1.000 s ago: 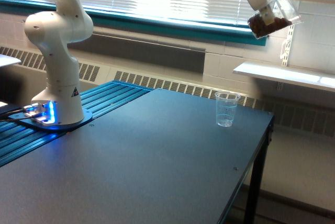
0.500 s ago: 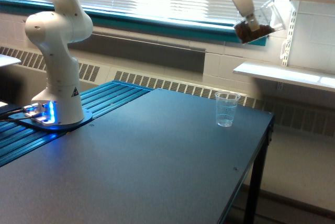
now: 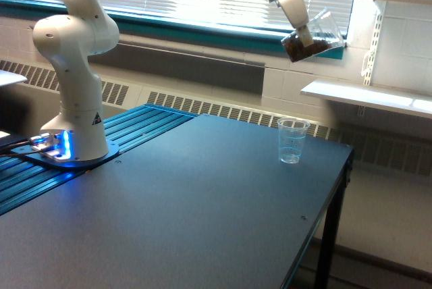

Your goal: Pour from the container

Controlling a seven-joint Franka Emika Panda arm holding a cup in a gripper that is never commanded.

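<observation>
Leftward and a little lower is where the gripper [image 3: 302, 30] and its load have travelled over the last second, as the exterior view has it; they now hang roughly above the plastic cup [image 3: 293, 140] instead of well off to its right. Reading from the exterior view's left: the arm's white base [image 3: 73, 86] stands on its blue-lit mount at the table's [image 3: 182, 215] far left edge; the dark tabletop runs bare across the middle; the small clear plastic cup stands upright near the right-hand edge, and it looks empty, though its transparency makes that hard to settle. High above it the gripper is clamped on the container [image 3: 314, 35], pinching it at its near side; the fingers themselves are too small to make out separately. The container is tilted, mouth up and toward the right, with a dark brown granular fill lying in its low corner; none of it is spilling. By my reading the carry is nearly done and the pour has not begun; what remains is to settle over the cup, come down, and tip the container's mouth over.
</observation>
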